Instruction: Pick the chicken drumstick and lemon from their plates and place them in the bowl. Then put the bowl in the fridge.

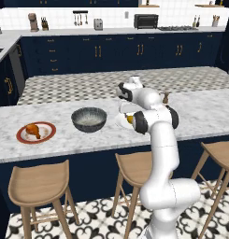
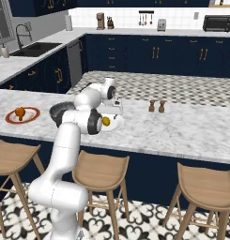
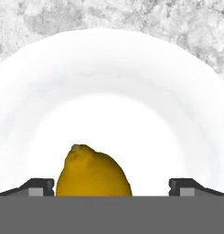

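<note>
Reading left to right: chicken drumstick point(image 1: 32, 130) on red-rimmed plate point(image 1: 22, 138), bowl point(image 1: 89, 119) empty mid-worktop point(image 1: 204, 112), lemon point(image 3: 93, 172) on white plate point(image 3: 109, 87) between spread claw point(image 3: 111, 187) tips. Nothing moved yet; fridge step pending. Shakers point(image 2: 156, 106) stand well clear, right.

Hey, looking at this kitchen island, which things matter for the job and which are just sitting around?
Job: chicken drumstick on the red-rimmed plate; lemon on the white plate, between the open gripper fingers; bowl.

Sitting around: salt and pepper shakers, stools, toaster oven, sink.
</note>
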